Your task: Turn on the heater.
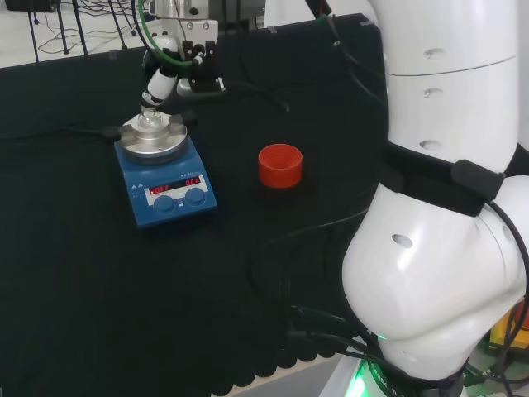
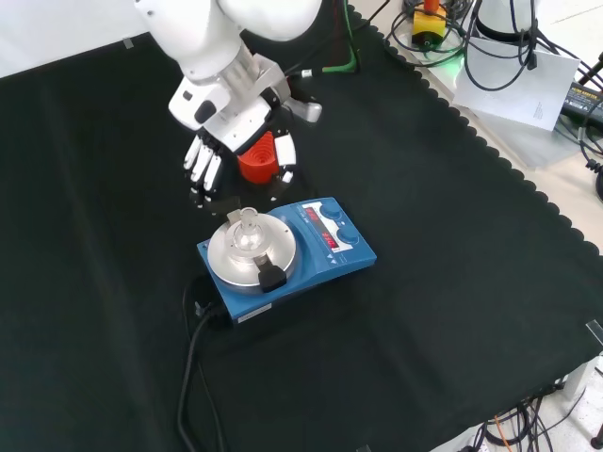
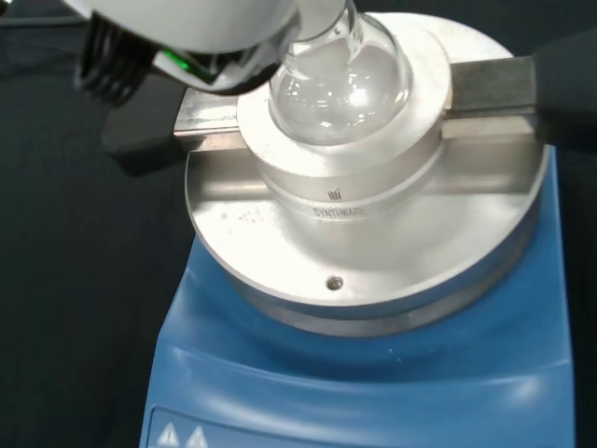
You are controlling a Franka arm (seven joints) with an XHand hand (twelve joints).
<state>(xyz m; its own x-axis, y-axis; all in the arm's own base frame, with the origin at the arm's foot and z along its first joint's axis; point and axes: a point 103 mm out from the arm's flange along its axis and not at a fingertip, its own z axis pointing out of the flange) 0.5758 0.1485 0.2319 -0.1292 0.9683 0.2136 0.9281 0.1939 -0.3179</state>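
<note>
Black cloth (image 2: pixel 452 311) across the whole bench, under everything. Blue heater (image 2: pixel 287 254) just below and in front of the fingers in the front view, power cable (image 2: pixel 193 358) trailing off its near end. Round metal plate (image 3: pixel 364 252) on top of it, carrying a metal block with a well; probably there to cradle a round bottom so the glass cannot roll. Clear round-bottomed flask (image 3: pixel 340 84) seated in that well, neck up toward the fingertips. Red ribbed ring (image 1: pixel 280 165) standing apart on the cloth, seen past the fingers in the front view, with nothing on it; likely spare while the flask sits on the heater.

Hand (image 2: pixel 231 132) up above the heater's far edge, fingers (image 2: pixel 201 169) nearly straight, side by side, pointing down, pinching nothing. Probably drawing back from the heater, its display already lit.

Two round knobs (image 1: pixel 175 200) and red lit digits on the heater's front panel in the head view, on the side away from the fingers. Front view alone giving the gap between fingertips and plate. Wrist view giving the flask's seat in the block, and a blurred white part of the hand close over the neck.
</note>
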